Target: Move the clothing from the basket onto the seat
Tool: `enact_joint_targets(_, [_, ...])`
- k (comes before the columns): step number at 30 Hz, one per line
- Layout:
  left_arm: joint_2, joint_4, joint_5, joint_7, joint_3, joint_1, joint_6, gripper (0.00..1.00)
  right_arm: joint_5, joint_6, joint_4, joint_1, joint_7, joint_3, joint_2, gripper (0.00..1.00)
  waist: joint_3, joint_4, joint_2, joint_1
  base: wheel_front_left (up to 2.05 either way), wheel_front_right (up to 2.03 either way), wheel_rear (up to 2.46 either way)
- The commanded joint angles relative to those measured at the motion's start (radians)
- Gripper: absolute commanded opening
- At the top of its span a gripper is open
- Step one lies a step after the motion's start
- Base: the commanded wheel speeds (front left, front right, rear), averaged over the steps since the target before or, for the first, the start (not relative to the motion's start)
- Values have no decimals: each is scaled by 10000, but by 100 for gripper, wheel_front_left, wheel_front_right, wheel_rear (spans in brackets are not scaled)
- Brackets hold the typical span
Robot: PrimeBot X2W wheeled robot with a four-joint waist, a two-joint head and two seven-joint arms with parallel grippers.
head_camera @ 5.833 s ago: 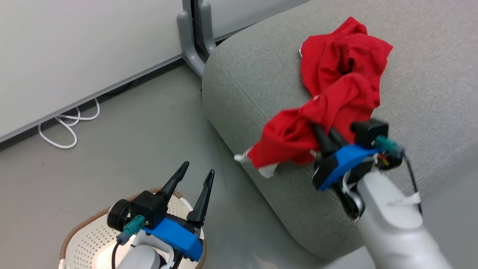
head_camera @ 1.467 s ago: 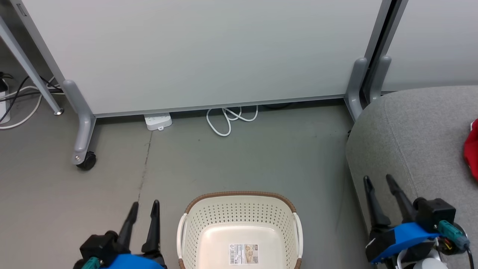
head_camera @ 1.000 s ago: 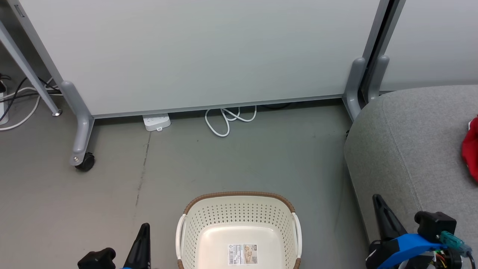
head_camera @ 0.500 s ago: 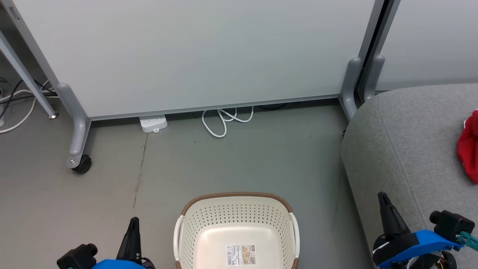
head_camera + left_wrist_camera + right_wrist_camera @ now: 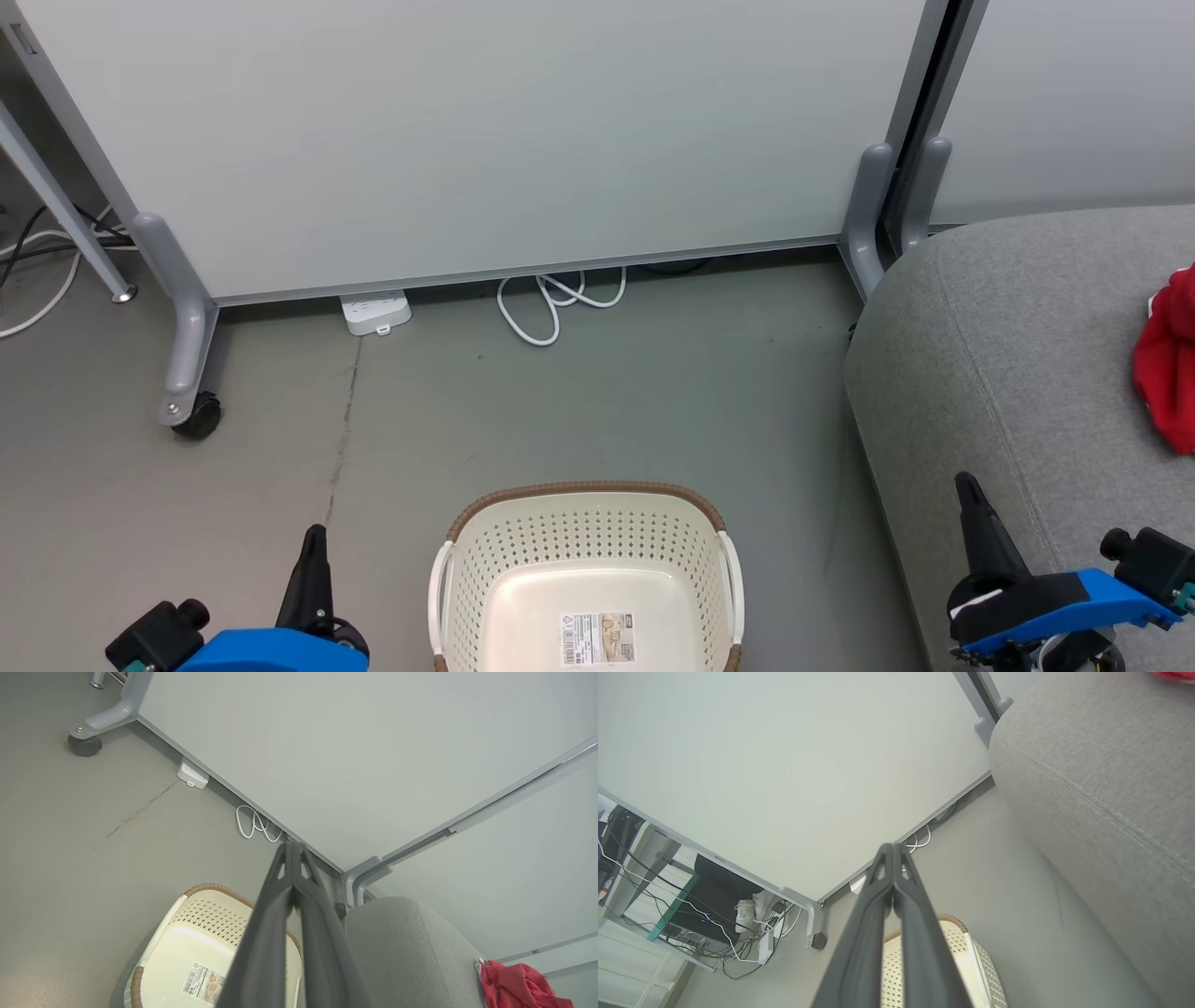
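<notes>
1. Left gripper (image 5: 315,546): your claw at the lower left of the head view. Its two dark fingers are pressed flat together, clenched on nothing. It hangs above the floor (image 5: 560,411), just left of the basket.
2. Right gripper (image 5: 971,495): your other claw, likewise clenched tip to tip and grasping nothing. It shows against the seat's left flank.
3. Basket (image 5: 583,492): you find it upright on the floor between the two grippers. Its brown rim is uppermost and a printed label (image 5: 597,639) shows on its bare bottom.
4. Seat (image 5: 980,355): light grey, to the right of the basket and apart from it.
5. Clothing (image 5: 1167,373): a bright red heap lying on the seat at the head view's right edge. It is well apart from the basket and both grippers.
6. Partition panel (image 5: 467,140): pale, behind the basket, on a caster (image 5: 198,415). A white power strip (image 5: 375,313) and a looped white cable (image 5: 551,299) lie at its base.
</notes>
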Motion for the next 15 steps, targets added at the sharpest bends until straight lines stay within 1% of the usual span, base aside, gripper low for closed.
enact_joint_targets(1, [1,-185,-296,74,107,-335,-10,0,367,2,-171,-234,70,-39,-55,0,-3,-12,0,0,0,0,0])
enact_joint_targets(15, [-31,-378,-1837,529,418,-506,-14,0,2202,3,-298,-292,393,-122,-67,0,-28,-128,0,0,0,0,0])
